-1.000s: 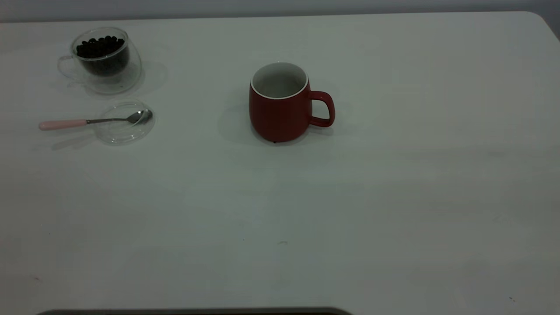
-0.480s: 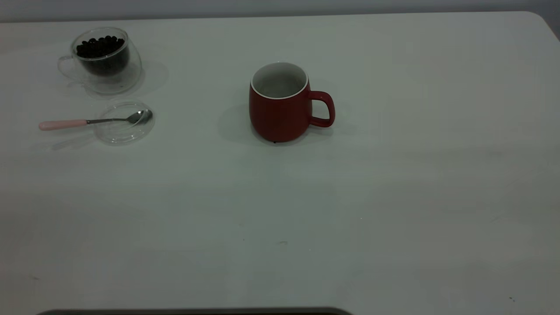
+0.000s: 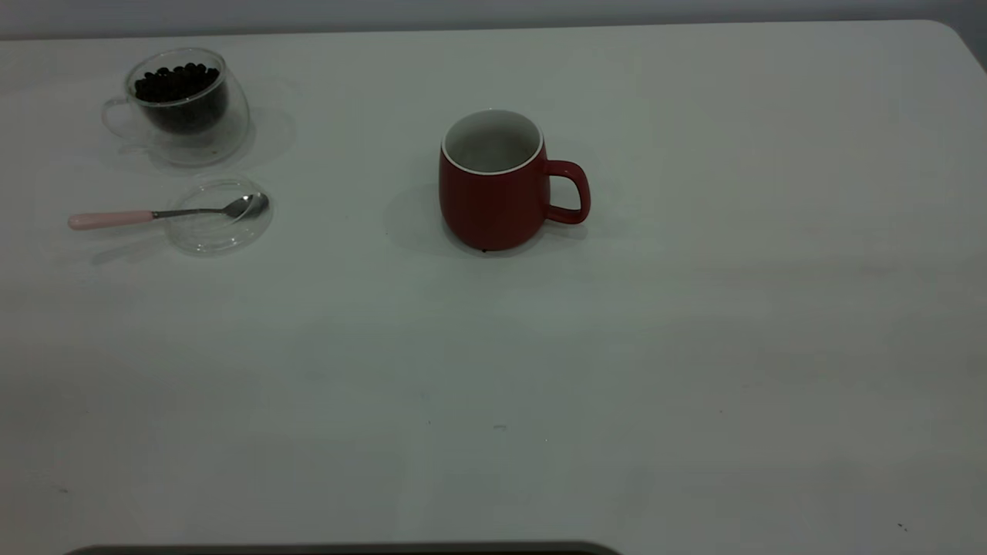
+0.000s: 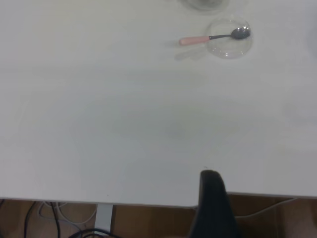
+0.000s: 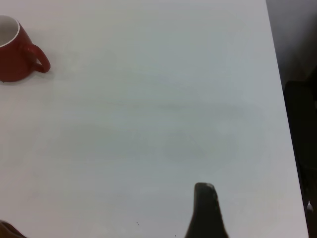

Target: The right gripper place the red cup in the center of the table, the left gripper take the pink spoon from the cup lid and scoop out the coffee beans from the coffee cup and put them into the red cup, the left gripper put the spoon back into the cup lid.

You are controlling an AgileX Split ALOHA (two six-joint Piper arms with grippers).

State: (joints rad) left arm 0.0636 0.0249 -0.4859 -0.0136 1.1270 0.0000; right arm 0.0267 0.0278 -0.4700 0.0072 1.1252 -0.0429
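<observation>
The left gripper (image 4: 213, 203) shows only one black tip at the table (image 3: 694, 347) edge, so I cannot tell how wide it is. It holds nothing. The right gripper (image 5: 207, 210) is the same, far from the red cup (image 3: 493, 185). That cup stands upright mid-table. The pink spoon (image 3: 166, 213) lies with its bowl on the cup lid (image 3: 220, 227). Just behind stands the coffee cup (image 3: 181, 108), full of coffee beans (image 3: 176, 81).
</observation>
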